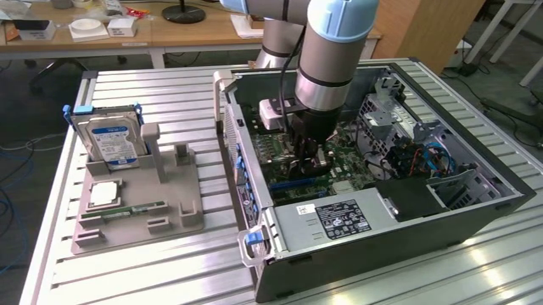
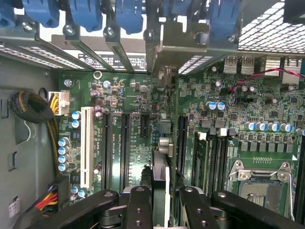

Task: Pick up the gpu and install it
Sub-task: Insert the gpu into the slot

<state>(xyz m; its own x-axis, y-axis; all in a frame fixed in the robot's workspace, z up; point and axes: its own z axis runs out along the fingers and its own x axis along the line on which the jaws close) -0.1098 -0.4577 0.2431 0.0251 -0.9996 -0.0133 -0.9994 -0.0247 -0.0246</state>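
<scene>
Wrist view, claw (image 2: 163, 200): clamped on gpu (image 2: 160, 167), edge-on above board (image 2: 143, 114)
Feel: likely light, stiff, fragile
Hold: probably bare top edge

gpu (image 2: 161, 174) edge-on, one end cut off; power supply label (image 1: 339, 219) print illegible.

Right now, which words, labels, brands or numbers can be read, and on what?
None reads clearly.
Blue label on the hard drive: print too small.
White label on the power supply: blurred.
White sticker beside the motherboard: too small.
The gpu in the end effector: edge-on, no print seen.
</scene>
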